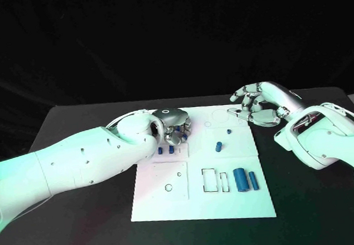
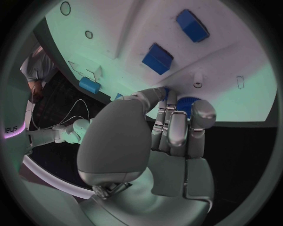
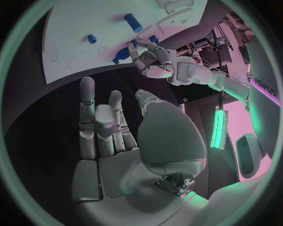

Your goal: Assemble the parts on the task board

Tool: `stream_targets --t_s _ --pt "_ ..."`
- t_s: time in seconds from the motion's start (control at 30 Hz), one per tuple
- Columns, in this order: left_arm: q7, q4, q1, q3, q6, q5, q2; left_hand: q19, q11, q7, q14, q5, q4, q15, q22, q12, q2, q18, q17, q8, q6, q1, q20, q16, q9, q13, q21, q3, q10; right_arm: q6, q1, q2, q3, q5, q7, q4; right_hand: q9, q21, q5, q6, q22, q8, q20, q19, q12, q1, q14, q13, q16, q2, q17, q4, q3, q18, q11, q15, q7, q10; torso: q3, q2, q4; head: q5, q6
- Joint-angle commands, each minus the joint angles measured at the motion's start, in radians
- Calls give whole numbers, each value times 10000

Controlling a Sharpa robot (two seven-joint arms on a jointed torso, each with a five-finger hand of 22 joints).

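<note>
Left robot hand (image 1: 172, 126) crowds the task board's (image 1: 237, 205) far-left corner; its near edge lies open.

We saw the task board (image 1: 164, 200) mid-surface (image 1: 74, 118). Two parts (image 1: 246, 179) lay side by side at its near right, a small part (image 1: 218, 146) behind them, two more (image 1: 166, 150) just left of ctr.

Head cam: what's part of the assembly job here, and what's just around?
Job:
- task board
- blue parts: two cylinders, small pieces, two blocks
- left robot hand, pinching a blue part
- right robot hand, holding nothing

Around:
- black table
</note>
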Motion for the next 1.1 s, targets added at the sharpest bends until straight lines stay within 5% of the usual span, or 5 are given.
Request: stream_targets --t_s 0.03,0.23,0.6,1.1 --pt "72 65 -66 -29 -15 125 -22 -70 33 11 -1 -38 -12 31 -66 -136 -47 -148 -61 -55 32 -183 34 -4 -18 -50 -10 55 43 -39 -6 5 2 -26 102 20 -13 -69 55 51 -21 72 5 29 -62 -39 -1 -27 -92 -34 -8 -13 69 122 -9 4 58 -23 -4 0 1 6 23" --pt "78 292 -67 78 -232 215 -189 -91 38 13 -28 -40 -15 40 -70 -285 -96 -144 -132 -100 78 -306 49 -20 -28 -89 -17 41 126 -67 -8 6 2 -25 125 24 -13 -69 55 51 -21 72 5 29 -62 -39 -1 -27 -92 -34 -8 -13 69 122 -9 4 58 -23 -4 3 7 1 38" --pt "-107 1063 -2 447 -317 389 -894 -110 30 0 -41 -38 10 37 -88 -476 -169 -138 -205 -158 154 -491 55 -29 -38 -131 -31 -2 268 -91 -13 -16 2 -24 113 14 -13 -81 58 55 -29 77 5 34 -68 -42 -3 -39 -109 -32 -16 -15 76 122 -11 3 57 -19 3 -12 31 34 50" --pt "-328 1273 63 519 49 527 -1565 -113 21 -11 -47 -37 17 34 -90 -527 -190 -138 -230 -174 176 -533 55 -34 -40 -141 -34 -10 308 -80 -23 0 2 -17 106 -14 -13 -81 58 55 -29 77 5 34 -68 -42 -3 -39 -109 -32 -16 -15 76 122 -11 3 57 -19 -11 9 24 53 34"
